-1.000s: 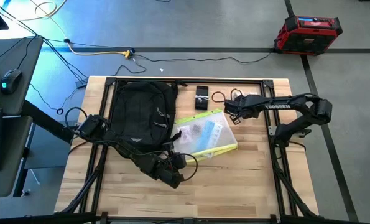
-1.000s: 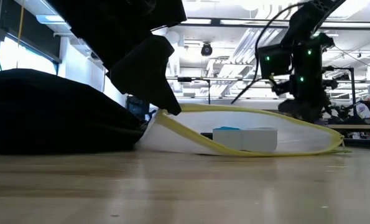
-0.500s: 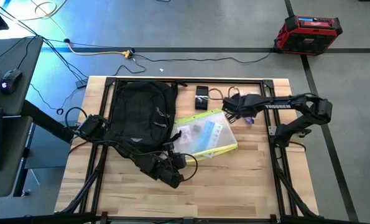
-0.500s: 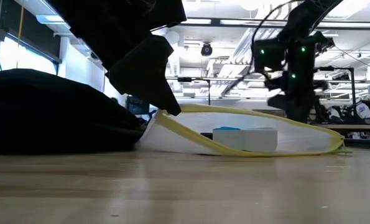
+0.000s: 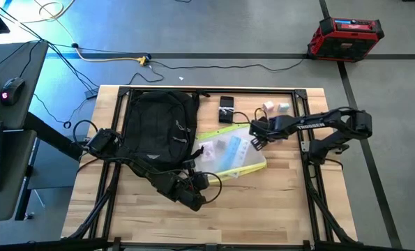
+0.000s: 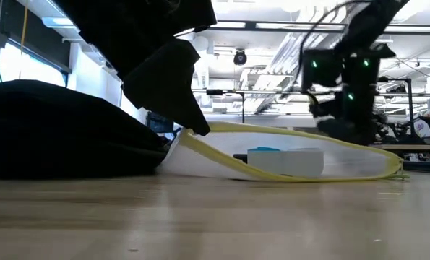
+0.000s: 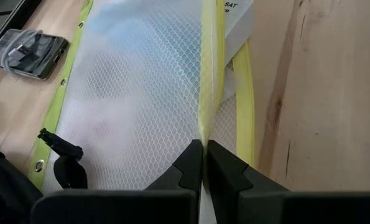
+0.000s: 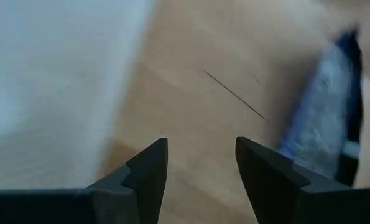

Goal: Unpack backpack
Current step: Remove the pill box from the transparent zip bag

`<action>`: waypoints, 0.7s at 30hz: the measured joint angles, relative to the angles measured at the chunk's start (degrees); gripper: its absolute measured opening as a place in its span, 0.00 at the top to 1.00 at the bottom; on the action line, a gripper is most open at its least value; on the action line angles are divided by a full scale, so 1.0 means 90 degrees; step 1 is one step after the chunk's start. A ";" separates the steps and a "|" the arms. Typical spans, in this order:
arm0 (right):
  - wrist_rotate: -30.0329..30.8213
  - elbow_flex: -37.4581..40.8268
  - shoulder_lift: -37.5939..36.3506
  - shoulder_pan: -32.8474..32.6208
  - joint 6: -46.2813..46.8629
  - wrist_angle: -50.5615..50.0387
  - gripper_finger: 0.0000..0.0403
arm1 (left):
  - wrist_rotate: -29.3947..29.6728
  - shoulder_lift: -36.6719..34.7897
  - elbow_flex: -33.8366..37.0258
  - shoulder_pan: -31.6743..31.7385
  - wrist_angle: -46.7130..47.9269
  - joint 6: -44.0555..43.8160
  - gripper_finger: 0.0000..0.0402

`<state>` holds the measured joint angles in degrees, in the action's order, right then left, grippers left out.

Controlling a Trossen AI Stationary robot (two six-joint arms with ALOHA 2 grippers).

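The black backpack (image 5: 158,129) lies on the left half of the wooden table (image 5: 291,202), its top toward the far edge. A clear mesh pouch (image 5: 229,150) with yellow-green trim rests just beside the backpack's right flank, its long axis running from near-left to far-right. The left gripper (image 7: 203,163) sits at the pouch's near-left corner by the backpack's lower right, fingers pinched tight on the yellow edge. The right gripper (image 8: 201,163), fingers parted and holding nothing, hovers at the pouch's far-right corner. A dark phone-like device (image 5: 226,105) and two small pale items (image 5: 275,107) lie near the far edge. The backpack lies well to the left of the right gripper, so the left arm is much the nearer to it
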<state>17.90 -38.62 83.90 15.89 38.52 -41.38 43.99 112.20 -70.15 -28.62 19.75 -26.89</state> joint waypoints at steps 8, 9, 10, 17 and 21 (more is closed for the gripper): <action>0.1111 0.0365 0.0007 0.1125 0.0202 -0.0268 0.56 | 0.0015 0.0000 0.0000 0.0000 -0.0009 0.0005 1.00; 0.1366 0.0370 0.0007 0.1203 0.0257 -0.0287 0.56 | 0.0012 0.0000 0.0000 0.0000 -0.0010 0.0005 1.00; 0.1600 0.0367 0.0007 0.1286 0.0325 -0.0266 0.56 | 0.0010 0.0000 0.0000 0.0017 -0.0016 0.0005 1.00; 0.1756 0.0297 0.0007 0.1258 -0.0039 -0.0199 0.56 | 0.0017 0.0000 0.0000 0.0049 -0.0018 -0.0034 1.00; 0.1849 0.0130 -0.0192 0.0242 -0.0181 -0.0470 0.56 | 0.0019 0.0000 0.0000 0.0049 -0.0005 -0.0053 1.00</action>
<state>34.54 -37.44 82.17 18.07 36.90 -45.61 44.16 112.20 -70.15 -28.18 19.70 -27.38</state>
